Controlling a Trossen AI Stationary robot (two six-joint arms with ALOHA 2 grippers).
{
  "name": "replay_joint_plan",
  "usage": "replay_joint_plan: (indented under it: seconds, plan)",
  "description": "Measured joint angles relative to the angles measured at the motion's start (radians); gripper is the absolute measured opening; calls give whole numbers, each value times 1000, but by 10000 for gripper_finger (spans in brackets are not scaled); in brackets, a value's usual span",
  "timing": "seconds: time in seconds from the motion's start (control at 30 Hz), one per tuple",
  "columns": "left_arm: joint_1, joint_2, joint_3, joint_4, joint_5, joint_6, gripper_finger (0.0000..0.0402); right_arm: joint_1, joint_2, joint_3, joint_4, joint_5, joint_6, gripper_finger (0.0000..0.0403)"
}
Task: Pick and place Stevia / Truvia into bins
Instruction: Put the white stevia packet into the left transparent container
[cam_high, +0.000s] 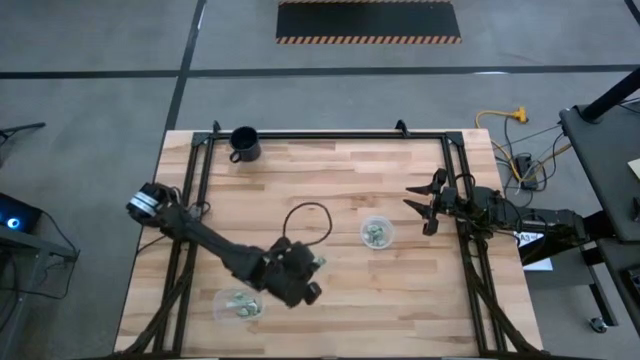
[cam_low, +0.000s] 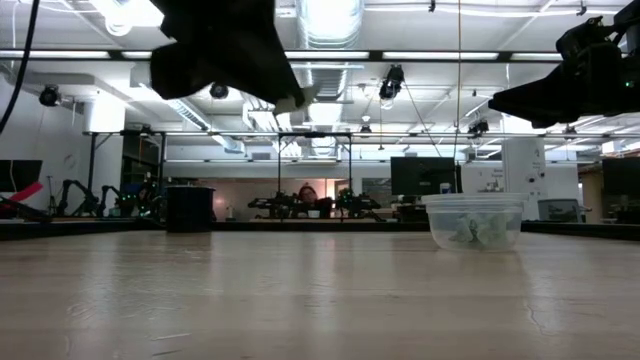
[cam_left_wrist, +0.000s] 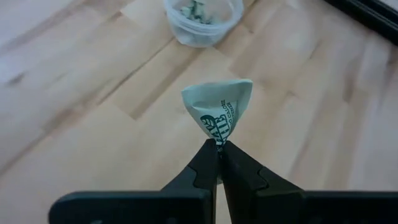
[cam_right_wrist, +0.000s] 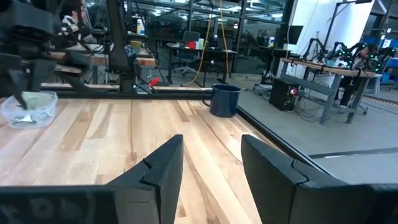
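Note:
My left gripper (cam_left_wrist: 219, 148) is shut on one pale green-and-white Stevia packet (cam_left_wrist: 217, 107), which is curled into a cone. In the high view it hovers above the table (cam_high: 312, 268), between the rectangular clear bin (cam_high: 238, 304) near the front edge and the round clear bin (cam_high: 377, 233) at the middle right. Both bins stand on the table and hold several packets. My right gripper (cam_high: 425, 206) waits open at the table's right edge, with nothing between its fingers (cam_right_wrist: 163, 171). My left gripper pinches the packet's narrow lower end (cam_left_wrist: 217, 140) between its two fingertips. The fingers slant downward toward the round bin. The packet sticks out beyond the tips, flaring wider at its free end, and is lifted clear of the table.
A black mug (cam_high: 244, 144) stands at the far left of the table. A loop of black cable (cam_high: 306, 216) sticks out from my left arm above the wood. A black frame (cam_high: 330, 134) borders the table's far and side edges.

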Motion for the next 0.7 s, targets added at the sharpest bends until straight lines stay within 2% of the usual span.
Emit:
replay_joint_plan:
  seconds: [0.27,0.7]
  plan:
    - [-115,0,0,-21,-47,-119,0,0,0,0,0,0,0,153]
    - [-269,-1,0,-214,-55,-421,0,0,0,0,0,0,0,153]
